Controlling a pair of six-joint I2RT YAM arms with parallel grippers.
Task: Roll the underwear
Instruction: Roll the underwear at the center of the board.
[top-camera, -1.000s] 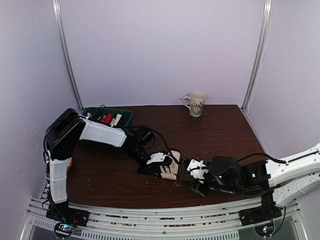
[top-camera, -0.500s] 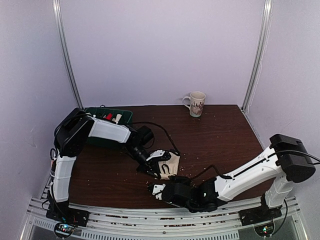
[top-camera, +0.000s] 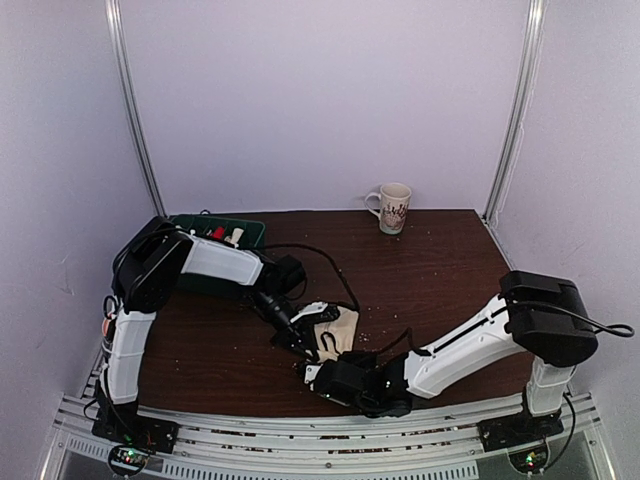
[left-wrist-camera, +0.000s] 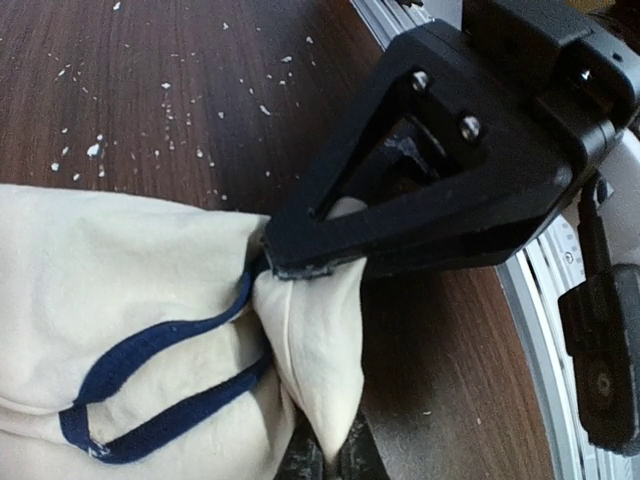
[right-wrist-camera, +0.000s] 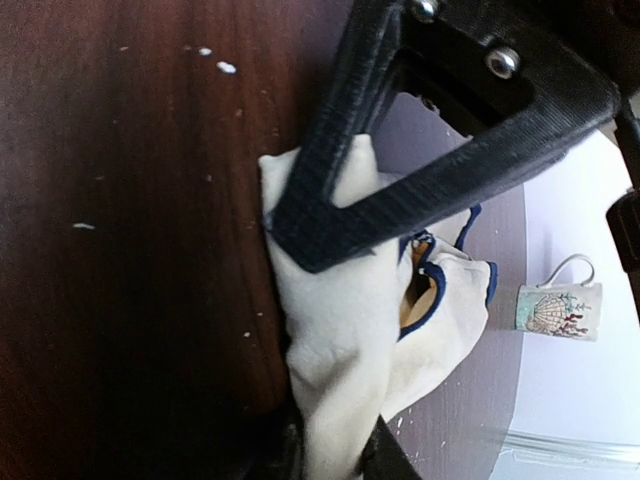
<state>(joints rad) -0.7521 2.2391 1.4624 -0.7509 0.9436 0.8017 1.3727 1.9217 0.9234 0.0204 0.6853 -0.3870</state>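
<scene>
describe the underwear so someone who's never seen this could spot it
Start at the dark wooden table and look near the middle of its front edge. The underwear is the cream cloth with navy trim; the mug and green bin stand at the far edge instead.

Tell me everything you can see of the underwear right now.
The underwear is cream, soft-looking cloth with navy trim, mostly flat, not a tidy roll. It lies on the dark wooden table near the front edge. The left gripper pinches one fold; the right gripper pinches another.
</scene>
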